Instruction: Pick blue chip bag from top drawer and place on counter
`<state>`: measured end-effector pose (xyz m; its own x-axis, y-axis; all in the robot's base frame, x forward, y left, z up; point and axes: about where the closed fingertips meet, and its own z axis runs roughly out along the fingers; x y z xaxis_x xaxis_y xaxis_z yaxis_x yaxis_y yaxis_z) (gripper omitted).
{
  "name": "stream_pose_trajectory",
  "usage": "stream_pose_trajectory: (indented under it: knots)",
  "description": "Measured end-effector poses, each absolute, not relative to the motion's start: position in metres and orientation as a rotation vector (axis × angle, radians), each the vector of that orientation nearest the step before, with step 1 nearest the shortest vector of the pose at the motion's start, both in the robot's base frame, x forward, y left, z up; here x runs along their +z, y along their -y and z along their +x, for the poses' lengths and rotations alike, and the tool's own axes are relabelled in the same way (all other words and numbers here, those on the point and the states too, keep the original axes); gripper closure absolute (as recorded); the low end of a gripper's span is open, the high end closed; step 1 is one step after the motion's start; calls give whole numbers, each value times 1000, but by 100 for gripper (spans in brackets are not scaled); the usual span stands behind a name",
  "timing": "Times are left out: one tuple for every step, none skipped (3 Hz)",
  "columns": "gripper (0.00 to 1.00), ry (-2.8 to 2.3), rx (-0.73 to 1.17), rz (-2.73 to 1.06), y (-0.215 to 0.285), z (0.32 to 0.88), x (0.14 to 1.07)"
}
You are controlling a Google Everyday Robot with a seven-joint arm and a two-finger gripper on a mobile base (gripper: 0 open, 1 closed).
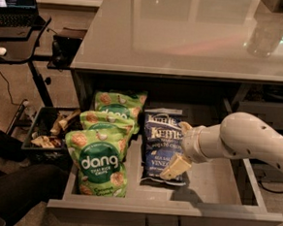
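**While the bag lies flat in the drawer, the gripper hangs over its edge**

Because the top drawer [124, 215] stands pulled fully out at 6 o'clock, everything in it is reachable from above.

- **Far left.** At 10 o'clock of the drawer are a black desk [19, 53] and a low bin of clutter [38, 127], both outside the job.
- **Left half of the drawer.** Three green dang bags [99, 163] overlap in a row, leaning back on one another. This leaves their right-hand neighbour clear.
- **The neighbour.** The blue chip bag [158, 150] lies label-up. A second bag like it peeks out at its 12 o'clock.
- **The gripper.** At the bag's 3 o'clock edge, the gripper [174, 150] reaches in on the white arm [246, 139] from the right. Its fingers look spread, one toward 12 and one toward 6 o'clock, and they pinch nothing. That pose suits straddling the crinkled edge before closing.

I judge the grasp not yet made.

The counter [185, 40], a glossy slab at 12 o'clock above the drawer, has bare surface for the drop. The lift will have to clear its front lip.
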<state>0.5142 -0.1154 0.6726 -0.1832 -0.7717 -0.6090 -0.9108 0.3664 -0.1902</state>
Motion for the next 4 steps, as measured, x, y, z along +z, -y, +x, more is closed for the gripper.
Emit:
stream_pose_trajectory:
  knots:
    - [0, -1966, 298, -1466, 108, 520, 664]
    - [0, -1947, 278, -1484, 101, 526, 648]
    - [0, -1938, 235, -1494, 102, 534, 635]
    - [0, -1933, 211, -1499, 102, 538, 629]
